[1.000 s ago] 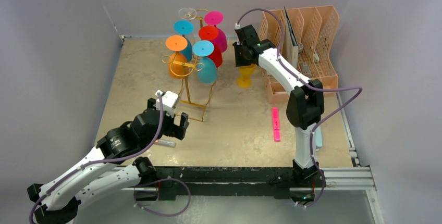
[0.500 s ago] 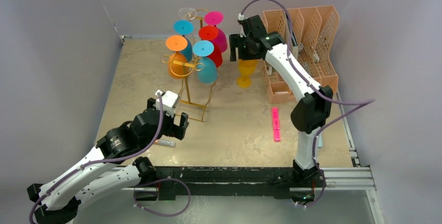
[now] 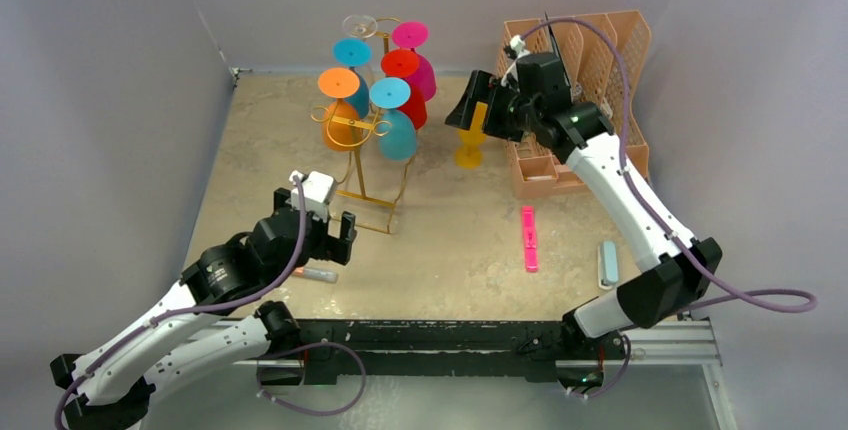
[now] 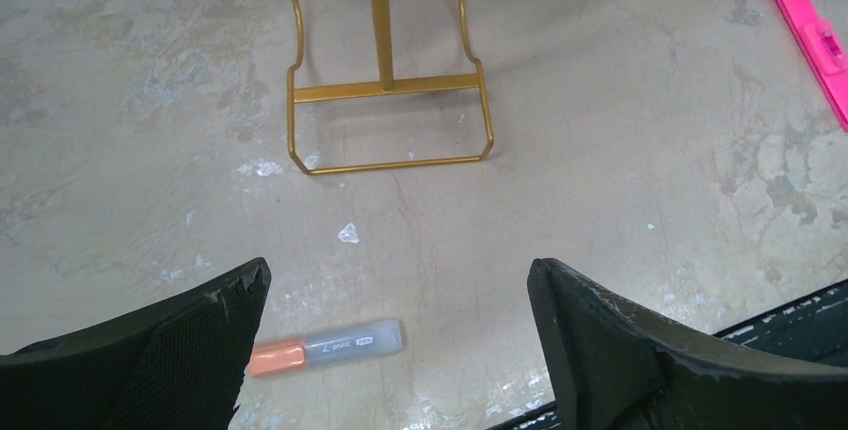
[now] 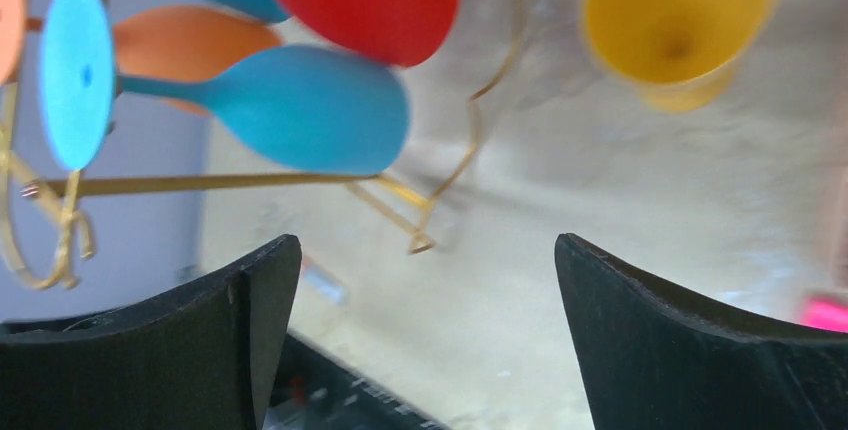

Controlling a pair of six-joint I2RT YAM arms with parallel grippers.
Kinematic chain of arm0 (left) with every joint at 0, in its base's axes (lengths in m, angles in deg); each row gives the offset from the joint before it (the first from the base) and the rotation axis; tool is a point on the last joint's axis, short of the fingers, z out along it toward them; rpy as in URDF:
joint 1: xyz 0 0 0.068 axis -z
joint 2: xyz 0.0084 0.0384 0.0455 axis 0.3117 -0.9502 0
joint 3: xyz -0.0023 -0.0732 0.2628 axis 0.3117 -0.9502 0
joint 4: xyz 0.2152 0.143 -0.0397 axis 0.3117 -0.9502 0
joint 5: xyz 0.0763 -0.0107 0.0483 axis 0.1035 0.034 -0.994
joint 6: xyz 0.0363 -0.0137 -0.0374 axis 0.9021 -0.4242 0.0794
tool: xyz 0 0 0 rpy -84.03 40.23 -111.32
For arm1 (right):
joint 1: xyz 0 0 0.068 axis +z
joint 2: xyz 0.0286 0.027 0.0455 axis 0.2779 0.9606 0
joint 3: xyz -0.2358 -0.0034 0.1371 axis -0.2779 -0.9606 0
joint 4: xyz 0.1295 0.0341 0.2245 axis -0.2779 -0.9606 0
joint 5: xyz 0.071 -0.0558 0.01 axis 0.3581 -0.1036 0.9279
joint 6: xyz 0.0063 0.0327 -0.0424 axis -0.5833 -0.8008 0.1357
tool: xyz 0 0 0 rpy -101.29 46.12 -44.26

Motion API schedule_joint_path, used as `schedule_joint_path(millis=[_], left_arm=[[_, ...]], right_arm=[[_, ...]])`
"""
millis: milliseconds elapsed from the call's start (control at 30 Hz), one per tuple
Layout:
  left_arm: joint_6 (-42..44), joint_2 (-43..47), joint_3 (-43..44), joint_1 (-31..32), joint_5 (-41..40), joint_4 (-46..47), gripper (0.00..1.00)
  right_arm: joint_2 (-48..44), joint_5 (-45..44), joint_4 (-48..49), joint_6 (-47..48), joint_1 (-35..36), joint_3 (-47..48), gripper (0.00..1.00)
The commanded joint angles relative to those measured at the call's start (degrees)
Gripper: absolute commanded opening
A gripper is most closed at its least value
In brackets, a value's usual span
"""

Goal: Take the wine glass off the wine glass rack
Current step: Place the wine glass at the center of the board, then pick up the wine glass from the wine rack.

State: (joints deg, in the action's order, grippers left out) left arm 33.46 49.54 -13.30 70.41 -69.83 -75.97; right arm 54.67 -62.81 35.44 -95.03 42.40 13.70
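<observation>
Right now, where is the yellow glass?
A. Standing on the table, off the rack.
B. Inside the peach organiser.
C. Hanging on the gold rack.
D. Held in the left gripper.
A: the yellow glass stands upright on the table, apart from the rack, and the right gripper near it is open and empty.

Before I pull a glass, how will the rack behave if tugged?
Probably top-heavy: the rack carries several glasses high on thin wire above a small base. It looks light, so a sideways tug could tip or slide it.
</observation>
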Motion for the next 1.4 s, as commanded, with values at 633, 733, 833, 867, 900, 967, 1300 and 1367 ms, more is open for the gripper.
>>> schedule_joint_path(millis=[633, 733, 833, 867, 900, 967, 1300, 1367], left_arm=[[-3.7, 0.2, 1.0, -0.1, -9.2, -0.8, 1.00], [-3.7, 0.4, 0.9, -0.1, -9.2, -0.7, 1.00], [-3.7, 0.2, 1.0, -0.1, -9.4, -0.8, 1.00], [-3.7, 0.2, 1.0, -0.1, -9.4, -0.9, 1.00], [-3.7, 0.1, 1.0, -0.1, -9.4, -0.8, 1.00], [-3.6, -0.1, 0.9, -0.1, -9.2, -0.7, 1.00], [-3.4, -0.4, 1.0, -0.1, -8.6, -0.5, 1.00], [-3.2, -0.6, 0.9, -0.1, -8.4, -0.4, 1.00]], right_arm=[[9.3, 27.5, 45.2, -37.5, 0.7, -3.9, 0.67], [9.9, 26.8, 43.8, -37.0, 0.7, -3.2, 0.59], [10.9, 27.3, 42.3, -37.0, 0.7, -1.6, 0.51], [11.3, 27.3, 41.5, -37.0, 0.7, -1.1, 0.49], [11.8, 27.4, 40.9, -37.0, 0.7, -0.5, 0.48], [12.6, 28.0, 40.4, -37.3, 0.9, 0.2, 0.43], [13.7, 29.3, 39.2, -37.8, 1.4, 1.6, 0.28], [13.9, 29.7, 39.2, -37.8, 1.4, 1.7, 0.22]])
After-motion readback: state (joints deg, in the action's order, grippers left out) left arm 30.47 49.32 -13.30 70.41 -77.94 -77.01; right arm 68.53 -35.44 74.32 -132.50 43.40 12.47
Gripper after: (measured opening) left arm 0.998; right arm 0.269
